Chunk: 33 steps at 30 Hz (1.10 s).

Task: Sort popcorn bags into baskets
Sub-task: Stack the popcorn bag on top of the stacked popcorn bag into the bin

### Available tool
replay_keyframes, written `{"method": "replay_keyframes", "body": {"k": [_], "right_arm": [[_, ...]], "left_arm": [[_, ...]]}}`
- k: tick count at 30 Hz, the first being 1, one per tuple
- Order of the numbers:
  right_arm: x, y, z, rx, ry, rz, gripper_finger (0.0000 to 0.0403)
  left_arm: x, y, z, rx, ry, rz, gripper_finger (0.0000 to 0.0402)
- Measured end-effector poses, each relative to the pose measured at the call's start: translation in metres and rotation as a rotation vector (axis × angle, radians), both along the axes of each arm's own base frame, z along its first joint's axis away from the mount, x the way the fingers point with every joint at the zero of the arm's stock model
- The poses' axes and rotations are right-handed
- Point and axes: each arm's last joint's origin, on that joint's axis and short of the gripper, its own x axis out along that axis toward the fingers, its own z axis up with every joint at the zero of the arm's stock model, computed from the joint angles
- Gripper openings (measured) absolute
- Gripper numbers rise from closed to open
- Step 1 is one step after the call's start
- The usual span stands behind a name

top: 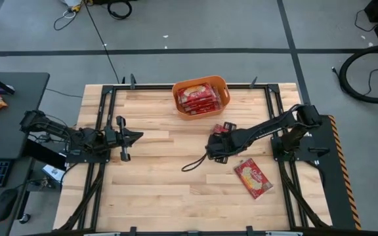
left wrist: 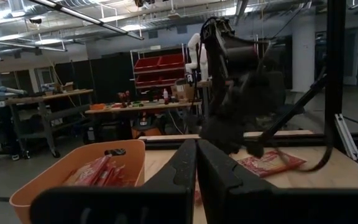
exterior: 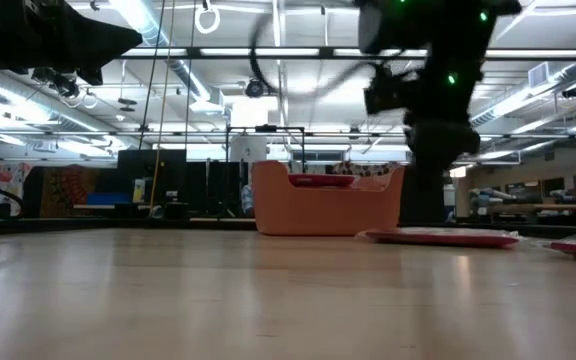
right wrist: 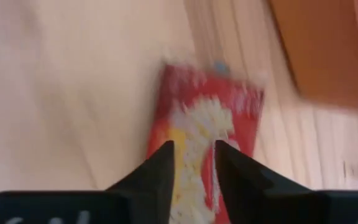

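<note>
Right claw, fingers slightly parted, hovers over a popcorn bag beside the basket.

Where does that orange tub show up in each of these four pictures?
High view: the orange tub sits at the table's far edge, centre, red packets inside.
Low view: centre, on the tabletop.
Left wrist view: lower left, beside the left pincer.
Right wrist view: its orange wall fills the upper right corner.
Shared landmark: the wooden table.
</note>
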Motion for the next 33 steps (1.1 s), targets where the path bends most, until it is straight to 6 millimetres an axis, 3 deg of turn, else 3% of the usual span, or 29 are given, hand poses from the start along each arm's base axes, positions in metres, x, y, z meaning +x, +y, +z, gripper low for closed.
{"method": "replay_keyframes", "body": {"k": [6, 13, 27, 33], "right_arm": [[-0.018, -0.023, -0.024, 0.024, 0.103, -0.106, 0.0168], [-0.031, -0.056, -0.039, 0.078, 0.178, -0.143, 0.0175], [-0.043, -0.109, -0.011, 0.294, 0.051, -0.163, 0.017], [-0.056, -0.133, -0.02, 0.381, 0.023, -0.208, 0.017]], "left_arm": [[0.0, 0.0, -0.001, 0.004, 0.014, 0.0, 0.0018], [0.0, 0.0, -0.001, 0.004, 0.013, 0.0, 0.0018], [0.001, 0.0, -0.002, 0.007, 0.024, 0.0, 0.0018], [0.001, 0.0, -0.005, -0.014, 0.042, -0.006, 0.0018]]}}
